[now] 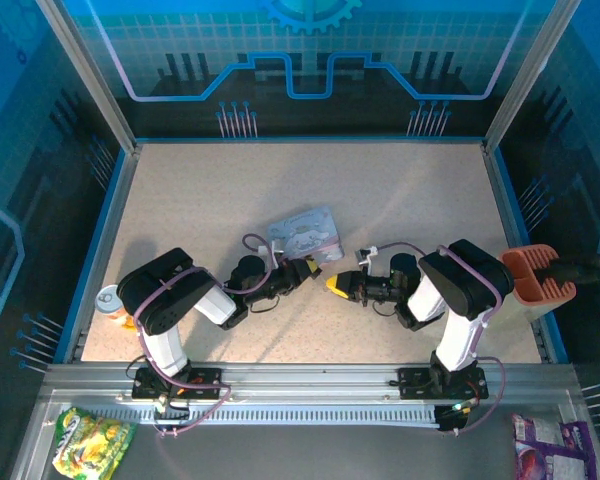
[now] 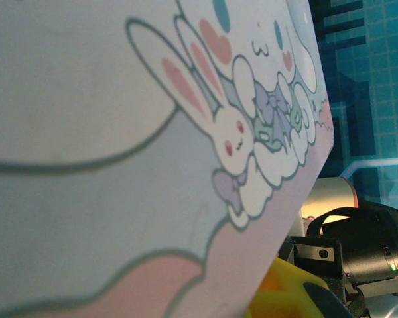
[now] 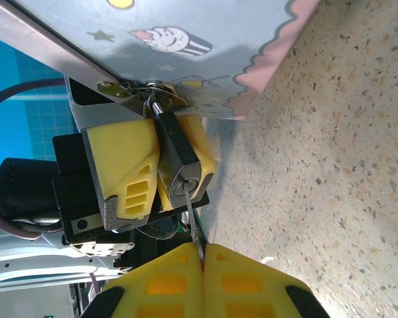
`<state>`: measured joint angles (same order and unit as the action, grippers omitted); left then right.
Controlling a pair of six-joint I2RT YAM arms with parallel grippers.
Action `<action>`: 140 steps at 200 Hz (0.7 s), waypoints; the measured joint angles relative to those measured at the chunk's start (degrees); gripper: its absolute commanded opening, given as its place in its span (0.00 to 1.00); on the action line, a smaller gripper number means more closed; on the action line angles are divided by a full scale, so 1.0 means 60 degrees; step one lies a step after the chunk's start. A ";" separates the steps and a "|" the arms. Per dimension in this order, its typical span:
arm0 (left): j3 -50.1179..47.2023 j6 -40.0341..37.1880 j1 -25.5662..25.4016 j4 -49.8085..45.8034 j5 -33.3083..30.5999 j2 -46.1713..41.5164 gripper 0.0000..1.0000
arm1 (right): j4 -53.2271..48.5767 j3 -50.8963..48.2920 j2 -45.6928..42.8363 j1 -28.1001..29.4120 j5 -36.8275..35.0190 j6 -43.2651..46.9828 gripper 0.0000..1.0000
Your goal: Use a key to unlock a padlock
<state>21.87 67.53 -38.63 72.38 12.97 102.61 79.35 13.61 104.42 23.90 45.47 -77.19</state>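
The dark padlock (image 3: 179, 156) hangs by its silvery shackle from the hasp (image 3: 149, 89) of the cartoon tin (image 3: 186, 33). My left gripper (image 1: 305, 268) is shut on the padlock's body, with a yellow finger (image 3: 123, 165) on each side. The thin grey key (image 3: 194, 225) stands with its tip in the keyhole at the padlock's bottom face. Its head is pinched in my right gripper (image 3: 203, 248), which is shut. From above, my right gripper (image 1: 338, 284) faces the left one tip to tip beside the tin (image 1: 302, 232). The tin's picture side (image 2: 152, 132) is close up in the left wrist view.
An orange ribbed holder (image 1: 537, 275) sits at the table's right edge and a small can (image 1: 110, 299) at the left edge. Snack bags (image 1: 90, 440) lie below the rail. The speckled tabletop (image 1: 280, 180) is ringed by blue walls.
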 measured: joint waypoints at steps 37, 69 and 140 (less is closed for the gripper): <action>0.0018 0.0018 0.0000 0.0051 0.0007 0.0000 0.08 | -0.0004 0.0000 -0.0066 0.0011 -0.0004 -0.0004 0.00; 0.0025 0.0058 -0.0022 0.0073 0.0062 0.0015 0.07 | -0.0007 0.0036 -0.0076 0.0015 0.0004 -0.0007 0.00; 0.0025 0.0262 -0.0025 0.0168 0.0066 0.0015 0.07 | -0.0011 0.0080 -0.0102 -0.0135 0.0160 -0.0007 0.00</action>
<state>22.02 69.10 -38.79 73.38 13.37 102.69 79.29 14.09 103.81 23.09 46.44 -77.23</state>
